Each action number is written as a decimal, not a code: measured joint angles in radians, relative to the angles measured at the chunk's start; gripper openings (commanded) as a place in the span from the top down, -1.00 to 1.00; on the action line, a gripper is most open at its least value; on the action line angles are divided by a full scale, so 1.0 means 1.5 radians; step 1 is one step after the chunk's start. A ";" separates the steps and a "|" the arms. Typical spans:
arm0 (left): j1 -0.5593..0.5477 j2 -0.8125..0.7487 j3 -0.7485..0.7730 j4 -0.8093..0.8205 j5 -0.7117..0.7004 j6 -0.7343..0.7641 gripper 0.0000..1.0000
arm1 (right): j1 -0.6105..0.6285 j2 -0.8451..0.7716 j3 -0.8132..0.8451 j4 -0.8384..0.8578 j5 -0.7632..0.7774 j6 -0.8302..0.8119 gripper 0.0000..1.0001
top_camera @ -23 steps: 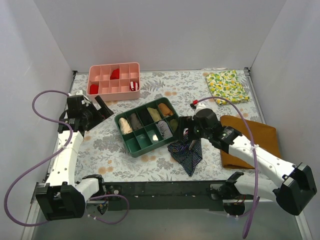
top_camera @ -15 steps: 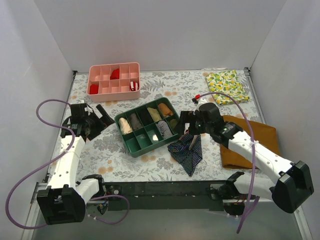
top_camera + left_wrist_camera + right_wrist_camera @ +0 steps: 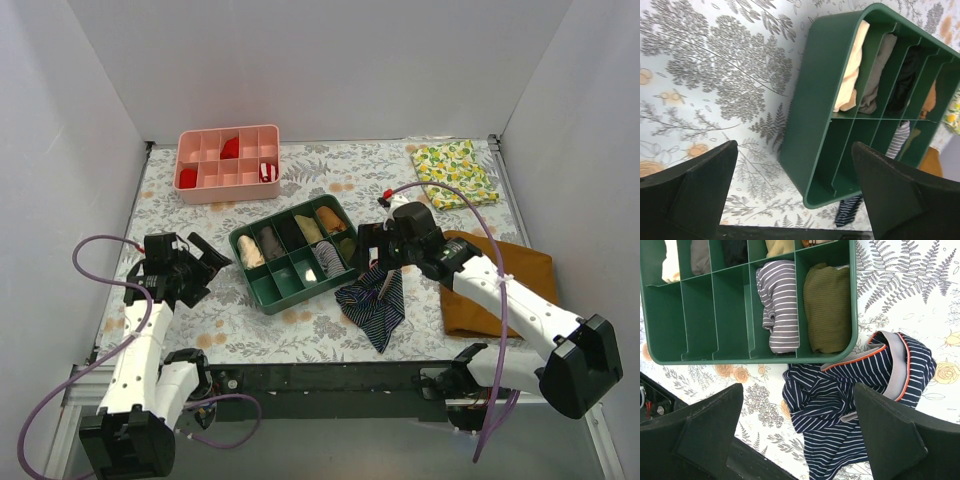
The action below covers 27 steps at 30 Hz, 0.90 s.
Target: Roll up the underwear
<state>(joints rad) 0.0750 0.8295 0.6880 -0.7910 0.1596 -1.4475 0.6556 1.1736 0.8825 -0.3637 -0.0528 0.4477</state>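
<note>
The underwear (image 3: pixel 372 305), dark navy with thin stripes and an orange-edged grey waistband, lies crumpled on the table just right of the green tray's (image 3: pixel 262 290) near corner. My right gripper (image 3: pixel 368 258) hovers open above it; in the right wrist view the underwear (image 3: pixel 855 390) lies between and below the wide-spread fingers (image 3: pixel 710 435) of my right gripper (image 3: pixel 799 390), untouched. My left gripper (image 3: pixel 205 268) stands open to the left of the tray, holding nothing. In the left wrist view my left gripper (image 3: pixel 794 150) faces the tray's wall (image 3: pixel 810 100), and a strip of underwear (image 3: pixel 847 217) peeks out beyond it.
The green tray (image 3: pixel 740 360) holds several rolled garments in its compartments. A pink divided tray (image 3: pixel 228 158) stands at the back left. A lemon-print cloth (image 3: pixel 455 172) lies at the back right, and a mustard-brown cloth (image 3: pixel 500 280) lies under my right arm.
My left arm has drawn back toward the near edge, its gripper now lower beside the tray. My right gripper has shifted slightly away from the near edge. The underwear has not moved.
</note>
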 measured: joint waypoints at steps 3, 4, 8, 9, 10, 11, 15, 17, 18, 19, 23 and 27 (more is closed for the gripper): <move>0.000 0.010 -0.020 0.030 0.035 -0.024 -0.96 | 0.000 0.005 0.000 -0.001 -0.001 -0.007 -0.97; 0.000 0.013 -0.029 0.041 0.046 -0.032 -0.96 | 0.000 0.008 0.000 -0.001 -0.002 -0.008 -0.97; 0.000 0.022 -0.067 0.094 0.085 -0.060 -0.96 | 0.000 0.019 0.000 -0.001 -0.003 -0.016 -0.97; 0.000 0.025 -0.076 0.111 0.096 -0.068 -0.96 | 0.000 0.022 0.000 -0.001 -0.003 -0.019 -0.97; 0.000 0.028 -0.084 0.127 0.105 -0.075 -0.96 | 0.000 0.024 0.000 -0.002 -0.003 -0.021 -0.97; -0.001 0.032 -0.088 0.137 0.112 -0.081 -0.96 | 0.000 0.026 0.000 -0.002 -0.002 -0.022 -0.97; -0.019 0.071 -0.092 0.192 0.120 -0.098 -0.96 | -0.002 0.036 0.000 -0.002 -0.003 -0.023 -0.97; -0.037 0.093 -0.091 0.210 0.119 -0.100 -0.97 | -0.004 0.044 0.000 -0.002 -0.004 -0.023 -0.97; -0.049 0.108 -0.090 0.219 0.117 -0.100 -0.97 | -0.006 0.048 0.000 -0.002 -0.006 -0.023 -0.97; -0.060 0.119 -0.090 0.226 0.116 -0.100 -0.97 | -0.007 0.053 0.000 -0.002 -0.007 -0.023 -0.97; -0.102 0.158 -0.087 0.254 0.109 -0.104 -0.96 | -0.013 0.069 0.003 -0.002 -0.017 -0.023 -0.97; -0.128 0.187 -0.084 0.282 0.104 -0.110 -0.96 | -0.018 0.084 0.014 -0.001 -0.029 -0.022 -0.97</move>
<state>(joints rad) -0.1169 1.1107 0.5621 -0.3683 0.3153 -1.6127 0.6281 1.2999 0.9039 -0.3649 -0.0967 0.4149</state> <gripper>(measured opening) 0.982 0.984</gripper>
